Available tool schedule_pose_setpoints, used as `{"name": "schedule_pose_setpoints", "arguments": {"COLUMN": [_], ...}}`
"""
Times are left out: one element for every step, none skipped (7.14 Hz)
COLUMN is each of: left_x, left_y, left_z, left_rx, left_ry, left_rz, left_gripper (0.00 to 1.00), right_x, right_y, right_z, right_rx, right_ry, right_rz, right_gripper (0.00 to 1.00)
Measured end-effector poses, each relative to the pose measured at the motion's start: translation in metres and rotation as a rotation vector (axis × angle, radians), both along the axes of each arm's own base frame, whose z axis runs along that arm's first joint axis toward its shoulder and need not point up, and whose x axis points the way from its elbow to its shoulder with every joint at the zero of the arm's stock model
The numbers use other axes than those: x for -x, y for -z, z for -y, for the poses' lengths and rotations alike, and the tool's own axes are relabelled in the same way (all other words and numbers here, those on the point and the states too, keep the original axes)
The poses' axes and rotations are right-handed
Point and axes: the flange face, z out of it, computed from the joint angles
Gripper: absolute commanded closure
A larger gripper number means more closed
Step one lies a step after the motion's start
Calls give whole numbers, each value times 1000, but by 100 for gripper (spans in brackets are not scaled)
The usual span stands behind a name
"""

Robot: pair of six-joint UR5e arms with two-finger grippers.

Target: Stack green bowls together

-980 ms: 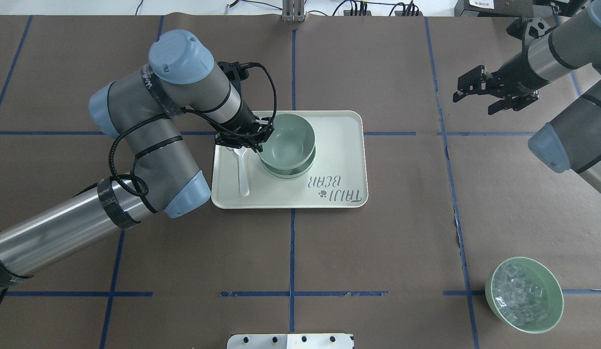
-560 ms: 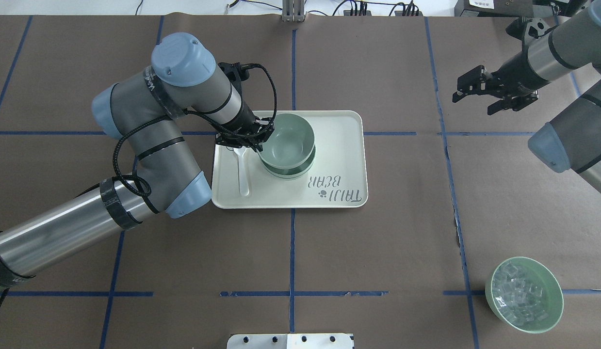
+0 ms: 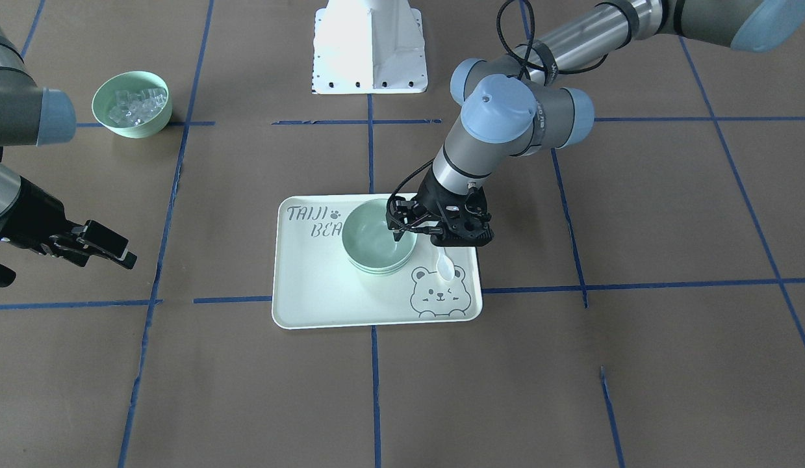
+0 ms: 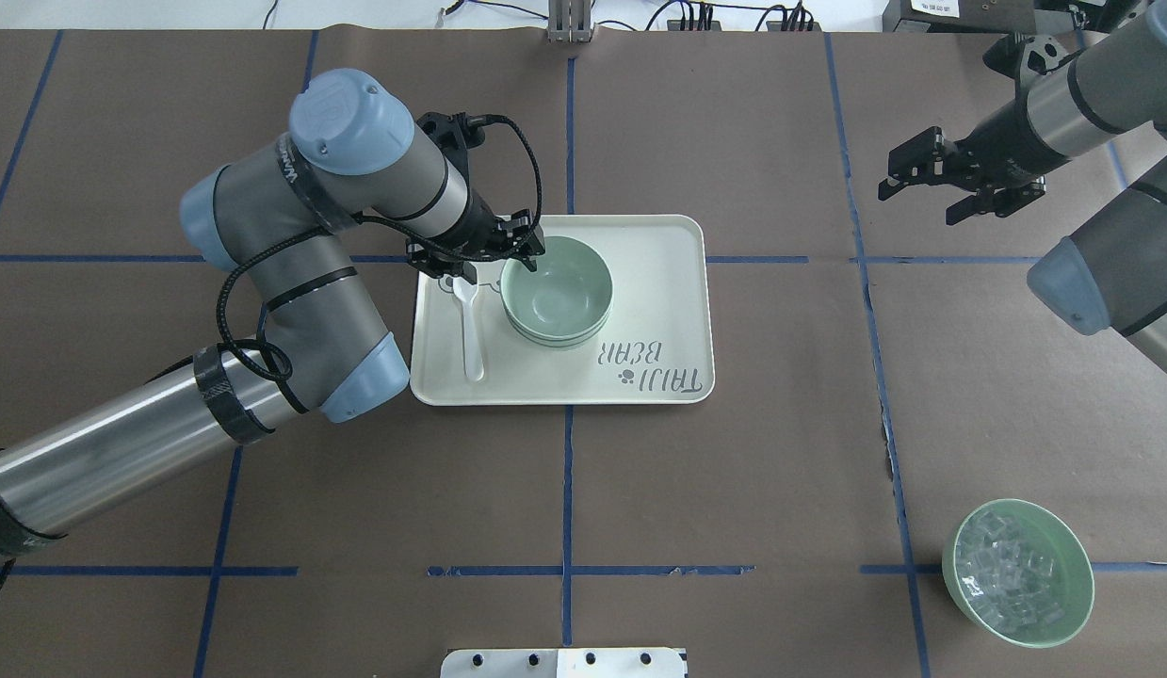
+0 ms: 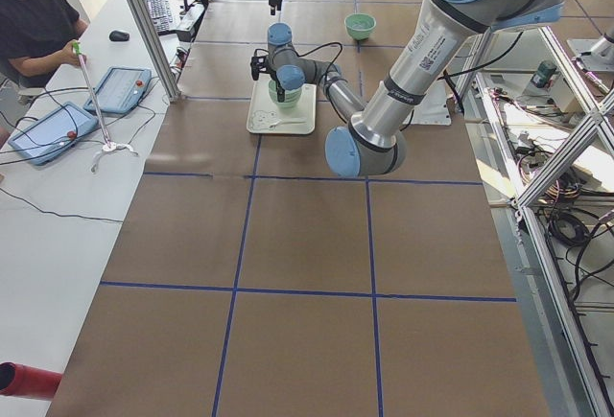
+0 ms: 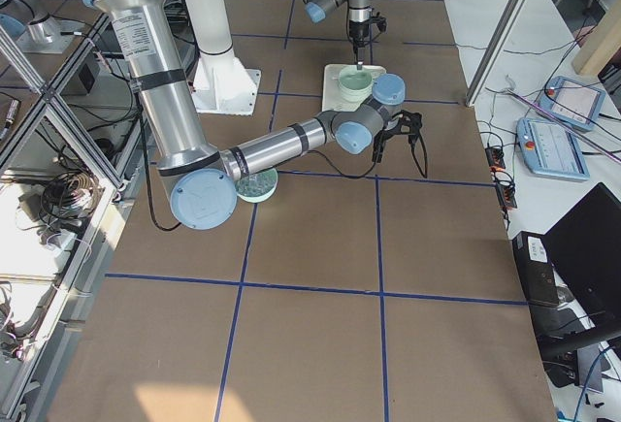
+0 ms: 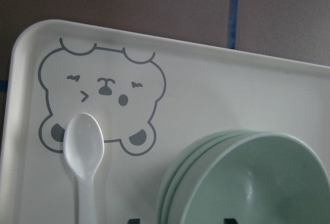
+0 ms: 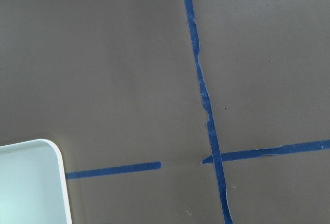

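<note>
Three small round pale mint-green plastic bowls nested in one stack on pale rectangular bear-print tray, just beside white plastic spoon. Left gripper at stack's rim, jaws apart, straddling that rim. Right gripper well apart above brown papered surface, jaws spread, holding nothing.

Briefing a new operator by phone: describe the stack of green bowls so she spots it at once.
Near the middle of the brown table sits a pale tray with a bear print. The stack of green bowls stands on it beside a white spoon. Unlike the lone green bowl off the tray, which holds clear cubes, it is three nested bowls, the top one empty.
</note>
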Motion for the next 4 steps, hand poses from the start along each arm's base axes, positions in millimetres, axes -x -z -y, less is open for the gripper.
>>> {"name": "schedule_pose_setpoints", "arguments": {"left_x": [31, 68, 108, 154], "left_y": [4, -10, -37, -73], "left_z": [5, -1, -7, -8], "left_rx": [-11, -46, -119, -213], "left_ry": [13, 10, -5, -23], "left_rz": [-25, -31, -8, 41], "left_gripper": [0, 0, 0, 0], "right_x": [-8, -28, -57, -90], "right_y": [-1, -9, -31, -60], "right_z": [3, 7, 11, 16], "right_rx": [7, 2, -31, -78], "right_ry": [-7, -13, -2, 29], "right_rz": [4, 2, -21, -67], "right_gripper": [0, 0, 0, 0]}}
